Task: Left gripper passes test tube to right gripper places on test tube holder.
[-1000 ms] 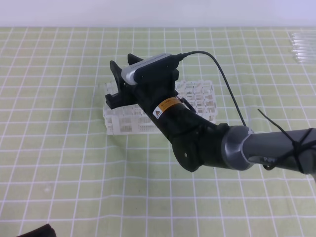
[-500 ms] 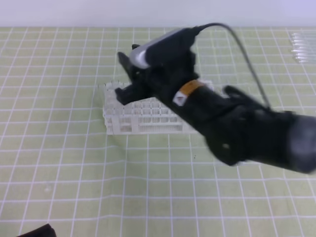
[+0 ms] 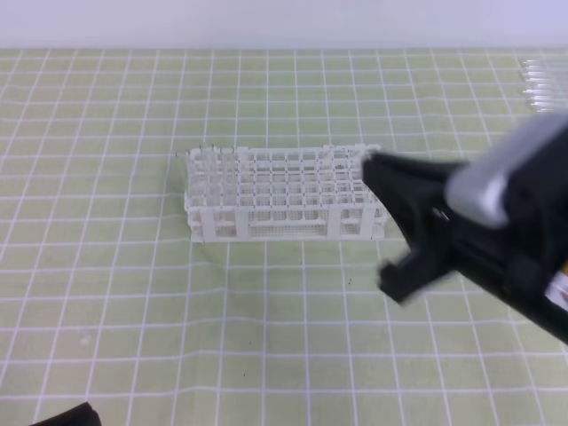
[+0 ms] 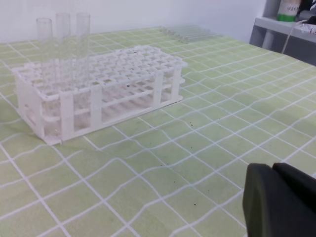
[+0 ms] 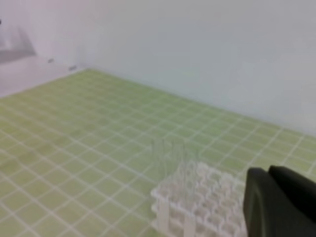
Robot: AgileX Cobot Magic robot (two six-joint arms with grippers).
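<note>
The white test tube holder [image 3: 284,193] lies across the middle of the mat. Three clear test tubes [image 4: 61,47] stand upright in its left end, showing faintly as tubes [image 5: 170,153] in the right wrist view; I cannot tell which one was passed. My right gripper [image 3: 392,226], blurred, hangs just right of and in front of the holder's right end, open and empty. One black finger [image 5: 276,202] shows above the holder [image 5: 202,197]. Of my left gripper only a black sliver [image 3: 62,415] at the bottom left and a finger [image 4: 279,200] show, well short of the holder [image 4: 103,84].
A bundle of spare clear tubes [image 3: 543,82] lies at the mat's far right edge, also seen as tubes [image 4: 190,33] in the left wrist view. A grey shelf with a bottle [image 4: 289,10] stands beyond the mat.
My right arm has swung away from above the holder's left end, moving right and toward the front. The holder is uncovered now. The left arm has not moved.
</note>
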